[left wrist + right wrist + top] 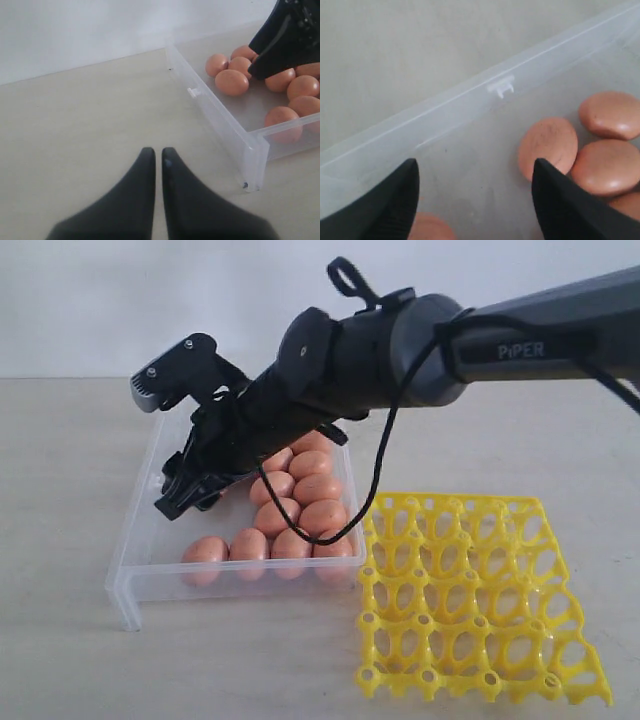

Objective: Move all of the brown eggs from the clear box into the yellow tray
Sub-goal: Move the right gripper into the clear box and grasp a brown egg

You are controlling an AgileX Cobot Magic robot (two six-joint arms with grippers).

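The clear box [135, 570] sits left of centre, holding several brown eggs [290, 515] bunched toward its right half. The yellow tray [470, 590] lies to its right with every visible cell empty. My right gripper [185, 495] reaches across into the box's left part, open, with bare box floor between its fingers [555, 195]. One egg [547, 147] lies just beside a fingertip, with others [607, 167] behind it. My left gripper [154, 152] is shut over the bare table, left of the clear box [220, 125]; its eggs [231, 82] show there too.
The right arm [420, 340] stretches from the upper right over the box and hides its rear eggs. A black cable [375, 470] loops down from the arm above the eggs. A small latch tab [501, 87] sticks out from the box wall.
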